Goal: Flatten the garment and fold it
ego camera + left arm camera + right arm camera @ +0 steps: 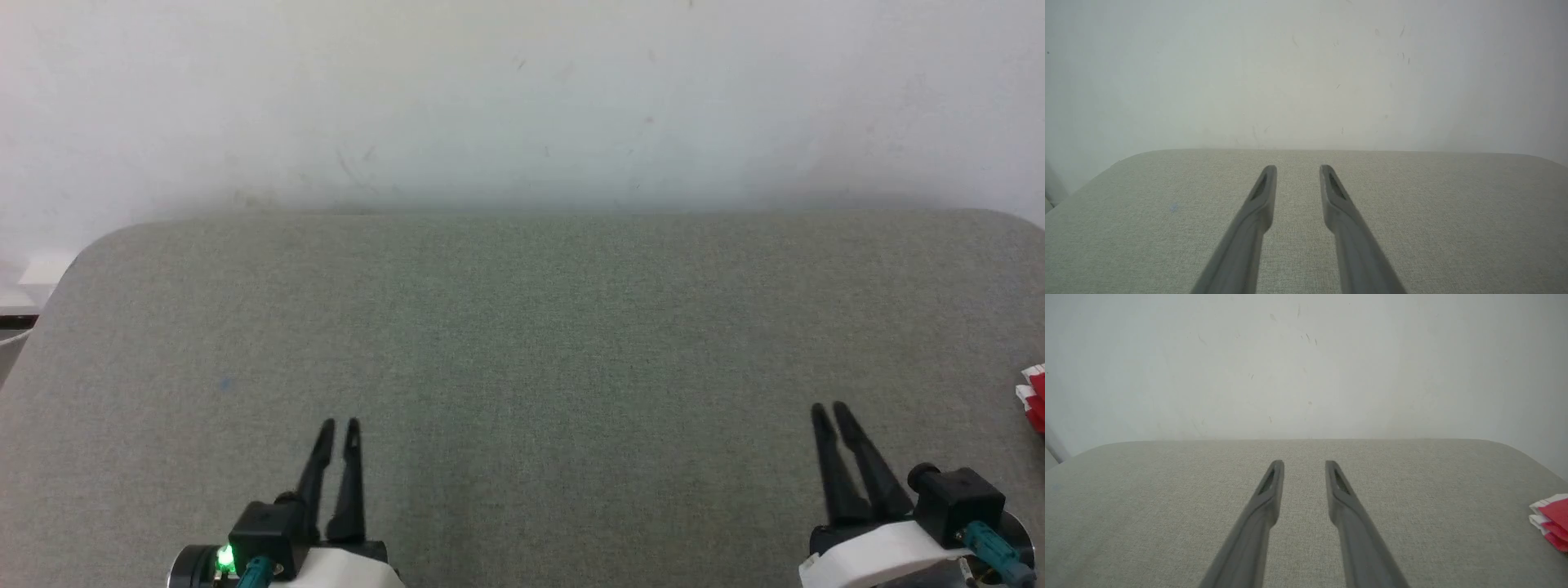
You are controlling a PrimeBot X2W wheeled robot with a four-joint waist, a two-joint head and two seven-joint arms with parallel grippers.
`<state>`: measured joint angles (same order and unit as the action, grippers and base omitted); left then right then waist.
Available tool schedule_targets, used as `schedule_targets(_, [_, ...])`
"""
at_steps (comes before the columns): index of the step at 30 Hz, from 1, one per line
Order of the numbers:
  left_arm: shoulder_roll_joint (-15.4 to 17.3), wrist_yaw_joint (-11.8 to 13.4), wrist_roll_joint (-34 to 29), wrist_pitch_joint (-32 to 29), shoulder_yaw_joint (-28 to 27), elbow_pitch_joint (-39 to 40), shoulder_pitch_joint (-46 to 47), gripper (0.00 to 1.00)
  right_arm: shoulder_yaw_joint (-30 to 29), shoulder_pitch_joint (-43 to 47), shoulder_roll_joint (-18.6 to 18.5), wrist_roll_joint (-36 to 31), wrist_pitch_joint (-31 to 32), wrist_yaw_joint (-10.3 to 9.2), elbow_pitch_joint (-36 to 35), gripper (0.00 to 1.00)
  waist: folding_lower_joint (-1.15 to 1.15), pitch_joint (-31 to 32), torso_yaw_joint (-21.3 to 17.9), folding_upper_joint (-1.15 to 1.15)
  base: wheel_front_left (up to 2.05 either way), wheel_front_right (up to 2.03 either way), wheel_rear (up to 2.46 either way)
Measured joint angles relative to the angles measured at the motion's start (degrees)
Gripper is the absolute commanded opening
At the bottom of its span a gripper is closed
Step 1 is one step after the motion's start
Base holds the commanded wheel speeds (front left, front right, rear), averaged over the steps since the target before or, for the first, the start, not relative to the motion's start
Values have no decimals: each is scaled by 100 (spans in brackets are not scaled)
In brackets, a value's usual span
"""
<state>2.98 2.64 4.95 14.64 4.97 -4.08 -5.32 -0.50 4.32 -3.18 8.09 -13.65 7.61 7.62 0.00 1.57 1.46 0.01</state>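
Grey-green fabric-covered table [522, 327] against a plain white wall [522, 98]. The garment [1035, 400] is at the table's far right edge. A red corner with white bands pokes into frame and looks stacked in layers; can't tell how the rest lies.

Left gripper [340, 425] is over the table's near-left part, fingers a narrow gap apart, holding nothing. Right gripper [828, 408] is over the table's near-right part, also narrowly parted and empty, near the garment but not touching it.

Step in hand, likely: none left, as the garment looks already folded and set aside. If it had to be fetched back and redone:
- Turn so the whole garment is in view first.
- Lead with the right arm, since it's closer.
- Spread the fingers wider and come in low along the table top.
- Pinch one fabric layer near a banded edge, not the whole stack.
- Drag slowly so it doesn't bunch or slide off the table's edge.

No brand, label or writing readable anywhere.
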Motion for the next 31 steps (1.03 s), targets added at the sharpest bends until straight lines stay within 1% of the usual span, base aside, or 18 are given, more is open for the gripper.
schedule_targets(31, [1, -35, -63, -313, -89, 58, 20, 0, 12, -33, -3, -156, 303, 0, -134, 0, 1, -37, -34, 0, 0, 0, 0])
